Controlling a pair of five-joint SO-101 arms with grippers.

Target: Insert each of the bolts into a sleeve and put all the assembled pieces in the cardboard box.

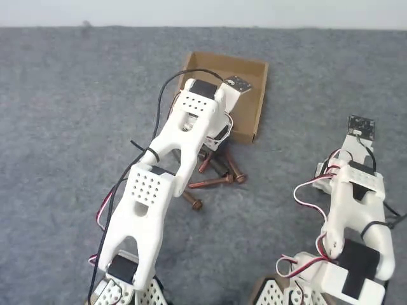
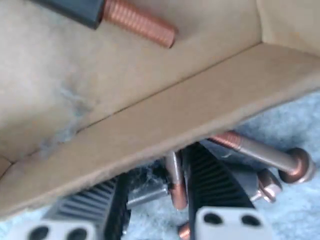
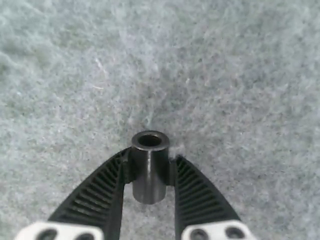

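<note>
The right arm (image 1: 353, 203) is seen at the right of the bench (image 1: 63, 127), well apart from the other things. The right tool (image 3: 150, 162) is clenched on a dark sleeve (image 3: 149, 175), which is held between the two ribbed fingers (image 3: 100, 200) with its open end shown, and the grey felt of the bench is seen behind it. Nearer the middle, loose bolts (image 1: 213, 181) are heaped on the bench just in front of the box (image 1: 259, 101), and a short bolt (image 1: 193, 202) lies a little apart on the near side. The left arm (image 1: 172, 152) is stretched over this heap, with its wrist above the near wall of the box. The left tool (image 2: 160, 165) is released: its fingers are spread low over the heap and a thin bolt (image 2: 176, 185) lies between them, close to one finger; whether it is touched cannot be told. A long bolt (image 2: 260, 152) lies just beside that finger. Beyond the tool the box wall (image 2: 200, 115) is seen, and farthest off, on the box floor, an assembled piece (image 2: 135, 20) is laid, its copper thread projecting from a dark sleeve.
</note>
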